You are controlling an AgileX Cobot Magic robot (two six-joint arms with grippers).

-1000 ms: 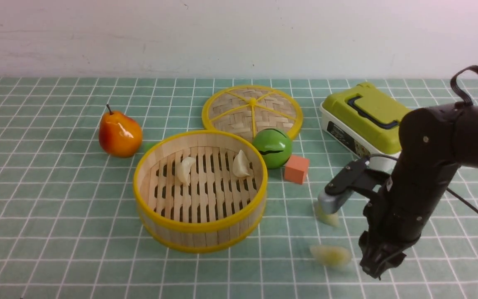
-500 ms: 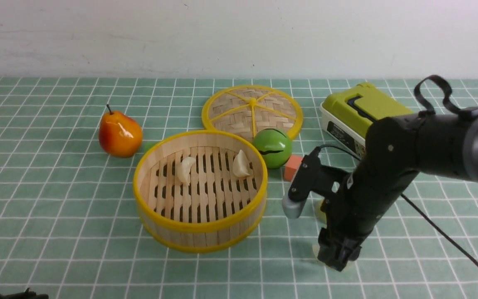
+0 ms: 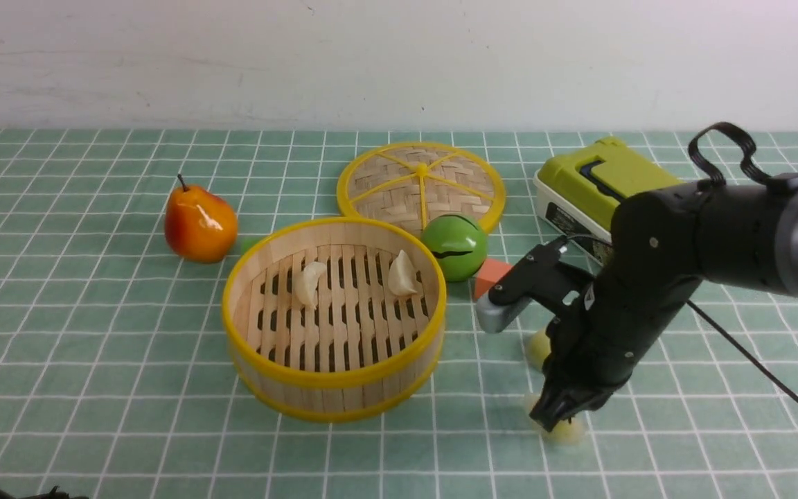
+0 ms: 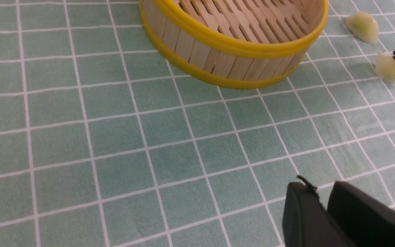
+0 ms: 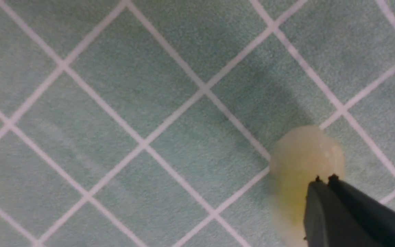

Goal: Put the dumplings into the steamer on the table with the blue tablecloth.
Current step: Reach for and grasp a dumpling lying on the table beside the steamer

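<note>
Table (image 3: 59, 360): flat, its far edge against a pale wall, covered all over.
Cloth (image 3: 94, 430): blue-green with a grid of thin white lines, lying smooth.
Steamer (image 3: 333, 381): round bamboo basket with yellow rims, about mid-table.
Woven lid (image 3: 399, 194): flat disc with yellow spokes, just behind the steamer toward the far edge.
Pear (image 3: 199, 225): upright, left of the steamer, apart from it.
Green ball (image 3: 454, 246): beside the steamer's far right side, in front of the lid.
Orange block (image 3: 490, 272): just right of the ball, partly hidden.
Box (image 3: 600, 184): white with a green lid, toward the far right corner.
Farther loose dumpling (image 3: 537, 346): on the cloth right of the steamer, partly hidden.
Nearer loose dumpling (image 3: 565, 431): pale greenish, closer to the near edge, near the first.
</note>
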